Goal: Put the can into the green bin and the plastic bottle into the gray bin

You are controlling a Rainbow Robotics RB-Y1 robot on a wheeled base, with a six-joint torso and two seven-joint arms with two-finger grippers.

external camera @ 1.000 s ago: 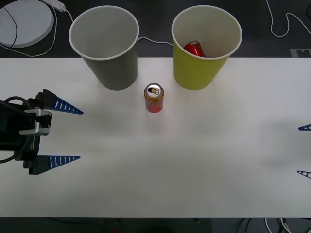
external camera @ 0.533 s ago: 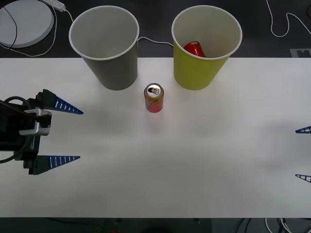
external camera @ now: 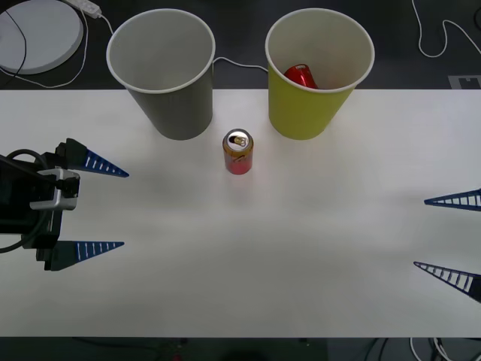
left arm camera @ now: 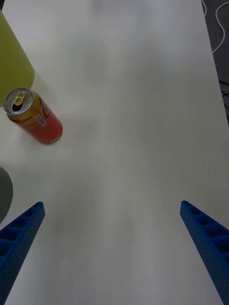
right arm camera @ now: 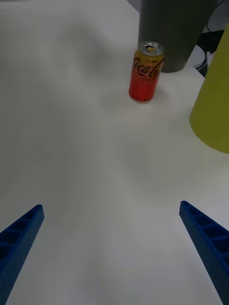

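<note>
Can (external camera: 238,152) upright on white table (external camera: 301,248) — just in front of the gap between gray bin (external camera: 165,75) and green bin (external camera: 316,75), left gripper (external camera: 105,209) at table's left edge, fingers spread, empty, right gripper (external camera: 449,235) at right edge — fingers parted, holding nothing, both well apart from can.

Looks like lab / robot test setup, not home. Plain white table (external camera: 301,248), bare surface under and ahead of both grippers. Dark floor beyond table's far edge, well apart from left gripper (external camera: 120,210) and right gripper (external camera: 425,233). Loose white cables (external camera: 440,41) trailing on floor, far side. White power strip (external camera: 84,6) plus round white disc (external camera: 37,34) on floor, far beyond left gripper. Oversized cup-shaped bins as staged props: gray bin (external camera: 161,71), green bin (external camera: 319,71).
</note>
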